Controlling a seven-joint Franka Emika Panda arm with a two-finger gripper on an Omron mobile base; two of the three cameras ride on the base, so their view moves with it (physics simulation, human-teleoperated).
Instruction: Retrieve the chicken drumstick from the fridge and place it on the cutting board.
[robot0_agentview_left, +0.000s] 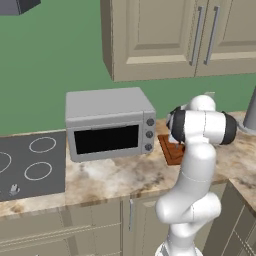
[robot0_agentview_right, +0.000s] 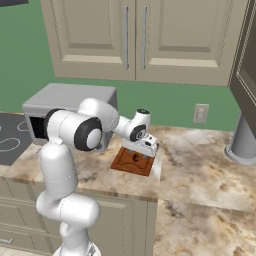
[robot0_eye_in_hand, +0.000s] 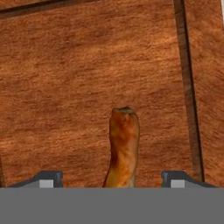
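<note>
On the board (robot0_eye_in_hand: 78, 87), seen from the hand cam, lay one drumstick (robot0_eye_in_hand: 123, 144): orange-brown, glossy, elongated, w/ a rounded darker tip pointing up the frame and its other end running down betw. the finger tips. Gripper (robot0_eye_in_hand: 113, 178) stood wide open, the two dark tips well apart on either side of the drumstick, neither touching it; nothing held. Board was reddish-brown wood w/ visible grain and a dark groove near its edge.

From the right base cam, the drumstick (robot0_agentview_right: 136, 157) showed as a small dark-red blob on the board (robot0_agentview_right: 131, 164), directly under the gripper (robot0_agentview_right: 141, 152), which pointed down over it. Board sat flat on the marbled counter (robot0_agentview_right: 200, 170), just right of the microwave (robot0_agentview_right: 65, 100). From the left base cam the arm hid most of the board (robot0_agentview_left: 170, 149); only a corner showed, near the microwave (robot0_agentview_left: 107, 125).

Counts: 1 drumstick, 1 board, 1 microwave w/ 3 knobs on its right side, 1 cooktop (robot0_agentview_left: 30, 165) w/ 3 ring burners visible, 2 bar handles on the upper cabinet doors (robot0_agentview_right: 135, 35), 1 wall outlet (robot0_agentview_right: 201, 113).

No brands, labels or readable writing on anything.
</note>
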